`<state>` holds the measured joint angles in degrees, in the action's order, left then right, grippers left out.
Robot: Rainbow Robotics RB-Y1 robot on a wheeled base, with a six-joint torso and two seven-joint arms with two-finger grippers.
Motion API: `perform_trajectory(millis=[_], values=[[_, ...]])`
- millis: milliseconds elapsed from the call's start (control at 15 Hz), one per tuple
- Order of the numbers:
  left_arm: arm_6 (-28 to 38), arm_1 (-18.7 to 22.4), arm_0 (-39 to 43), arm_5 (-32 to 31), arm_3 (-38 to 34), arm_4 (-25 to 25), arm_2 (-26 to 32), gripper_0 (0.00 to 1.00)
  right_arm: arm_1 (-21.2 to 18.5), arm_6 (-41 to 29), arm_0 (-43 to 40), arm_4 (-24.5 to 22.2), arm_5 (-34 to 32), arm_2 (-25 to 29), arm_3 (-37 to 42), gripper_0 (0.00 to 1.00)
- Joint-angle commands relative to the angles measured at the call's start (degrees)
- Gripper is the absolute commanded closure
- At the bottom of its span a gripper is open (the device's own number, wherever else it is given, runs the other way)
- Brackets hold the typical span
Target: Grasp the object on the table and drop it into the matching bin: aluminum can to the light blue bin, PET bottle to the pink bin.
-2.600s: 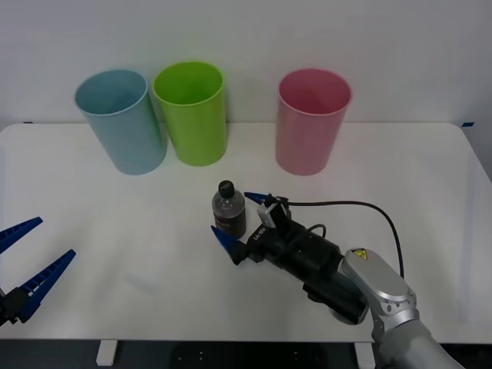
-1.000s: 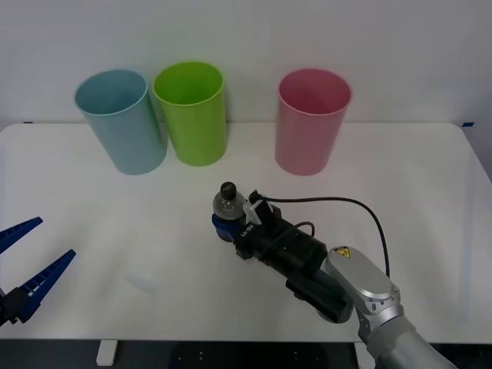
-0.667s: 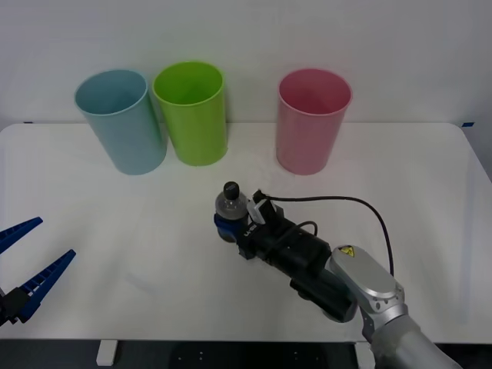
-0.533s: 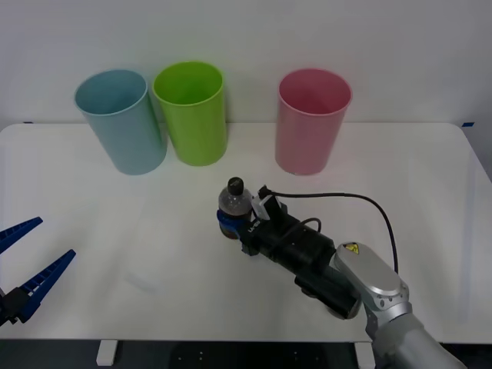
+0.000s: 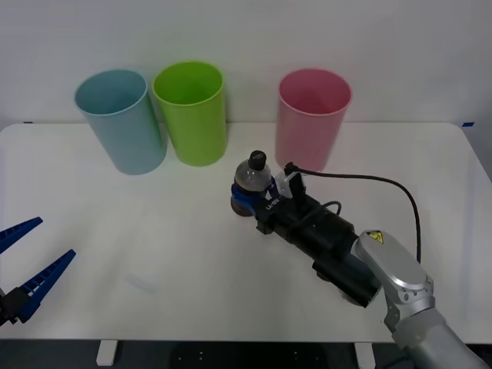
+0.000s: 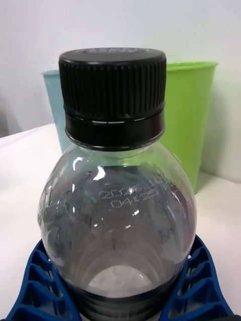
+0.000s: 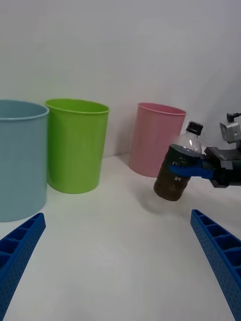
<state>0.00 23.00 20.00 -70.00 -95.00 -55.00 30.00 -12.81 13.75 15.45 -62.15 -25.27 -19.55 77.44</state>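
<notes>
The right gripper (image 5: 247, 201) has its blue ribbed jaws clamped around the body of the PET bottle (image 5: 252, 181), just below the clear shoulder; the right wrist view shows a blue finger (image 6: 46, 281) curving around each side of the bottle's dark lower half. In the left wrist view the bottle (image 7: 178, 170) hangs clear of the table (image 7: 115, 251), tilted a little with its black cap (image 7: 194, 127) leaning toward the arm. It is held in front of the pink bin (image 5: 311, 119), between that bin and the lime green bin (image 5: 191, 111) as the front view shows it, and lower than both rims. The light blue bin (image 5: 121, 119) stands just beside the green one, on the robot's left. The left gripper (image 5: 27, 265) is held high at the near left edge of the table (image 5: 138, 231), its jaws spread wide apart, well away from the bottle.
</notes>
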Motion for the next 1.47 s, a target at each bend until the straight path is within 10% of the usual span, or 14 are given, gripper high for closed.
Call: perform_trajectory(millis=[67,1467], values=[[0.0,0.0,0.0,0.0,0.0,0.0,0.0,0.0,-1.9,-5.2,-1.8,-0.2,0.3,0.9,6.1,1.0],[0.0,0.0,0.0,0.0,0.0,0.0,0.0,0.0,-21.6,-38.1,-0.9,-0.5,0.3,9.6,28.7,1.0]])
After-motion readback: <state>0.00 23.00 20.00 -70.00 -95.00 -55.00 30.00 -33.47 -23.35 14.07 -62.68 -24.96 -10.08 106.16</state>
